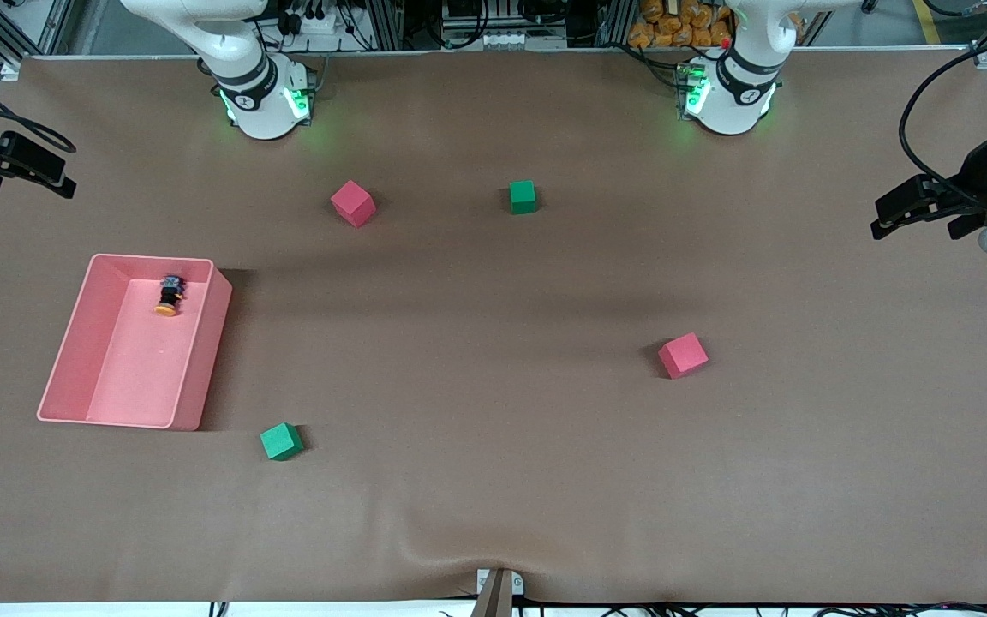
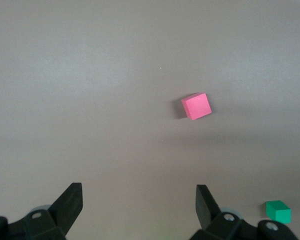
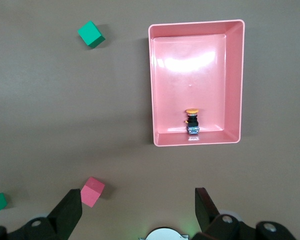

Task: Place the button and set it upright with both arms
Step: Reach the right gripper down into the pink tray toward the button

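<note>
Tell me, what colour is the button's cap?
Orange, on the button lying in the pink bin; clearest in the right wrist view.

Both arms are glossy white with rounded shells and a black band around the joint just above each base. The right arm's base (image 1: 264, 98) and the left arm's base (image 1: 729, 94) each glow green along the sides, with a small dark round mark on the white. The left gripper (image 1: 913, 206) is all matte black and angular, with a black cable looping off the wrist. The fingers (image 2: 70, 205) are black wedges with small silver screws.
</note>
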